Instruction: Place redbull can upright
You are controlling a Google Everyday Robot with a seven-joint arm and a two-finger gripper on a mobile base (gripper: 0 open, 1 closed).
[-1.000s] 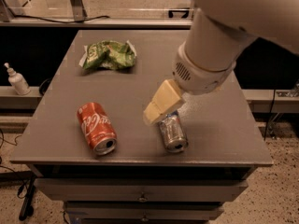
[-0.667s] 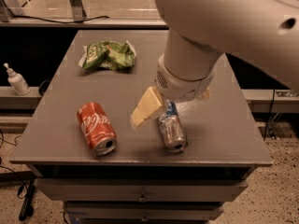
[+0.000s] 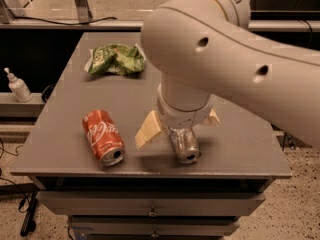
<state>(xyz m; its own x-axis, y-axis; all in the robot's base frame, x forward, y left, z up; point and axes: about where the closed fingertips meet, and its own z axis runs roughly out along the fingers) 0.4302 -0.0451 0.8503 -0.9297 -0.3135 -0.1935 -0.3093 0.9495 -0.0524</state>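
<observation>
Lower and further left than a second ago, the cream-padded two-finger gripper (image 3: 180, 125) straddles the slim silver-blue metal redbull can (image 3: 185, 146), fingers spread, one either side. The can lies sideways near the grey table's (image 3: 65, 149) front edge (long axis toward the camera).

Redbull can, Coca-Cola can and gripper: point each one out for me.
redbull can (image 3: 182, 143): camera view, silver side.
Coca-Cola can (image 3: 100, 133): camera view, red side.
gripper (image 3: 178, 132): camera view, midway between fingers, straddling redbull can.
</observation>
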